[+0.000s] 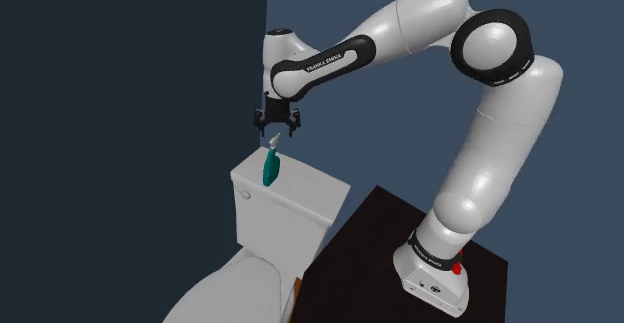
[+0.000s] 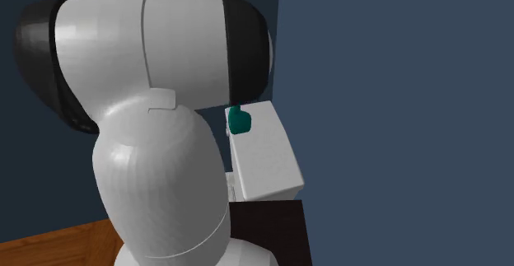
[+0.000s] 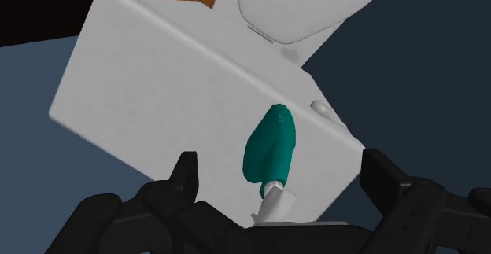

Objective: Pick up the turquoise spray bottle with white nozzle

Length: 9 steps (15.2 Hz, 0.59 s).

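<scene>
Dark blue walls, bathroom corner. Turquoise plastic spray bottle with white nozzle: standing near the edge of a boxy white toilet cistern. All-black two-finger end effector: directly above, fingers wide apart, flanking the nozzle without contact. White toilet bowl below.

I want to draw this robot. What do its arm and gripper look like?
The arm is made of rounded white tubes with dark joints. A dark band near the wrist carries white lettering. A red dot marks its base. The gripper is all black, with two fingers.
</scene>
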Each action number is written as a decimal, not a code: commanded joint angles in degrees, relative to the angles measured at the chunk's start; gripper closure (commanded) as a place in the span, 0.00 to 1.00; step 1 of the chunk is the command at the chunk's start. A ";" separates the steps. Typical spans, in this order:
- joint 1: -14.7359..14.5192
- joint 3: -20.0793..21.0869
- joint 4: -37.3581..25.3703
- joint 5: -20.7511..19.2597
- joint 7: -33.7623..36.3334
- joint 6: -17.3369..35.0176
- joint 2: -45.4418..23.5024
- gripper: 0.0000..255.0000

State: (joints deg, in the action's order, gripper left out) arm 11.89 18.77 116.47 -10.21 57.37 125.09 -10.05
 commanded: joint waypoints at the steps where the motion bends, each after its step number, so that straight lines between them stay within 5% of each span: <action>1: -0.48 -0.86 -3.24 -1.91 4.26 0.18 -4.27 0.00; 9: -1.94 -5.53 -14.13 -5.72 14.51 1.26 -18.20 0.00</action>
State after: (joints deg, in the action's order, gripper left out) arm 10.17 13.57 103.34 -15.69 71.11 126.28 -27.10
